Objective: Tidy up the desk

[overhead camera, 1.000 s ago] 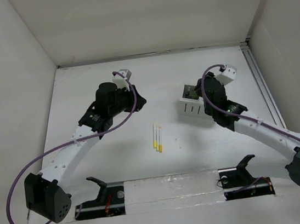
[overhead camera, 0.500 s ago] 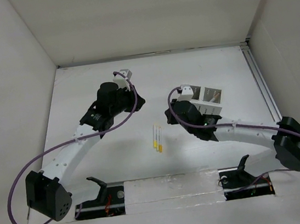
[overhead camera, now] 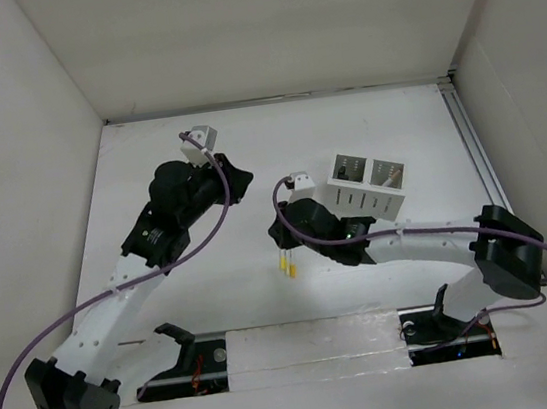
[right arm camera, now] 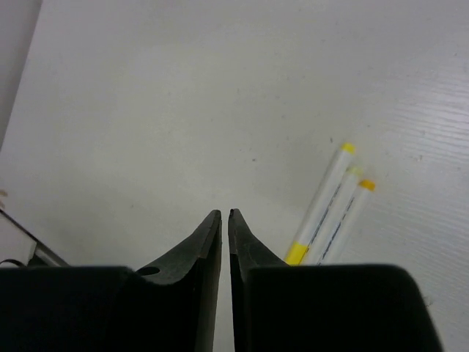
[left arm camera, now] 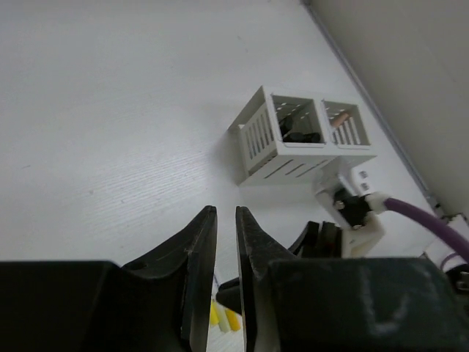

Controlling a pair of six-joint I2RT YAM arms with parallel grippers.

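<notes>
Desk | right fingers together beside pens | holder apart from rail

The desk is a big, flat, white top. It looks dull, not shiny. White walls stand up around it at the back and at both sides.

A small white holder box stands on the desk. It has slots in its side and two parts on the inside.

A thin metal rail runs along the edge of the desk, to the right of the box and well apart from it.

White pens with yellow ends lie flat on the desk, close side by side. They are near the box, to its left and closer to the front edge.
</notes>
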